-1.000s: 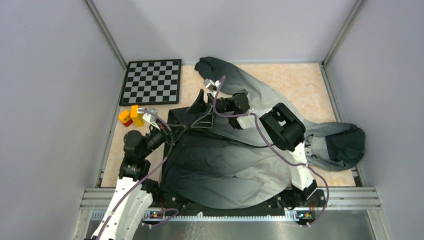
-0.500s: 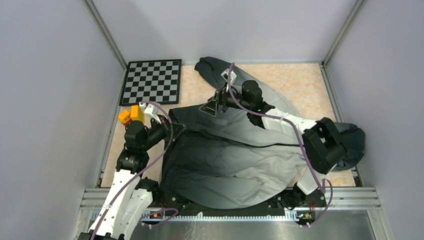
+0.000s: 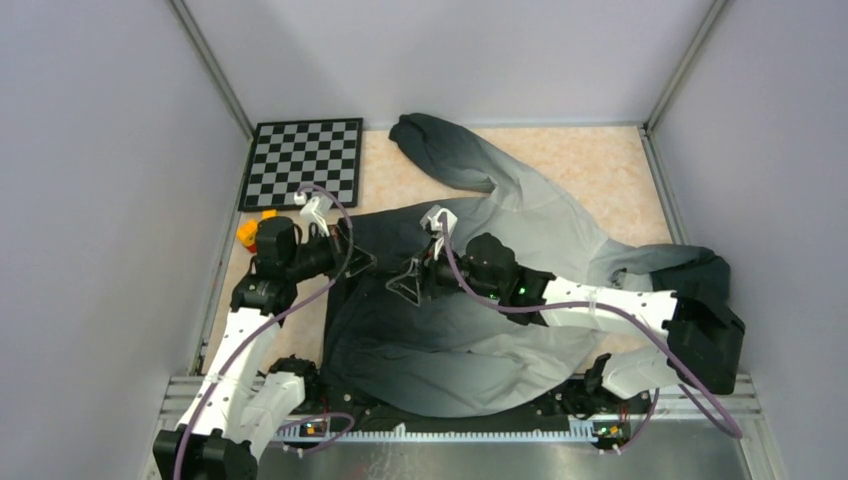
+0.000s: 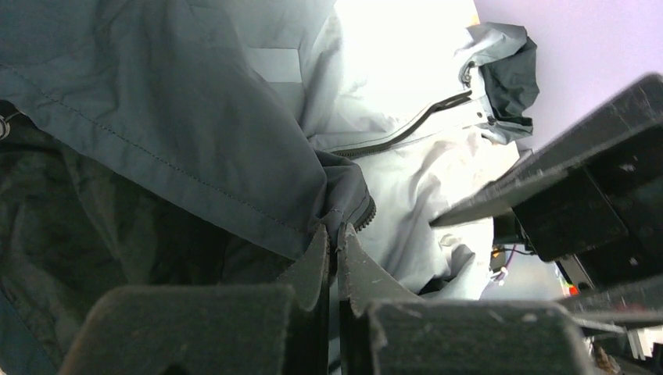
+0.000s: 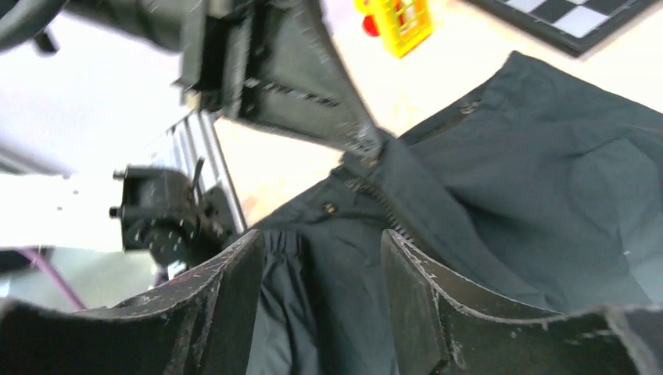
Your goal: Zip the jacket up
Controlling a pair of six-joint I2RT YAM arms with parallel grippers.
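The jacket [image 3: 500, 300] lies spread on the table, dark charcoal on the left and light grey on the right, with its dark hood [image 3: 700, 285] at the far right. My left gripper [image 3: 362, 262] is shut on the jacket's dark front edge beside the zipper teeth [image 4: 366, 212]; the left wrist view shows the fingers [image 4: 335, 233] pinching the fabric. My right gripper [image 3: 403, 283] is open and empty just right of it. In the right wrist view its jaws [image 5: 320, 242] straddle dark fabric and a zipper edge [image 5: 374, 205].
A chessboard [image 3: 305, 162] lies at the back left. Yellow and orange blocks [image 3: 248, 232] sit by the left arm and also show in the right wrist view [image 5: 399, 23]. Grey walls enclose the table. A metal rail [image 3: 450, 395] runs along the near edge.
My right gripper has swung from the jacket's back part toward the near left and is now close to the left gripper. The left arm shifted slightly, still holding the edge.
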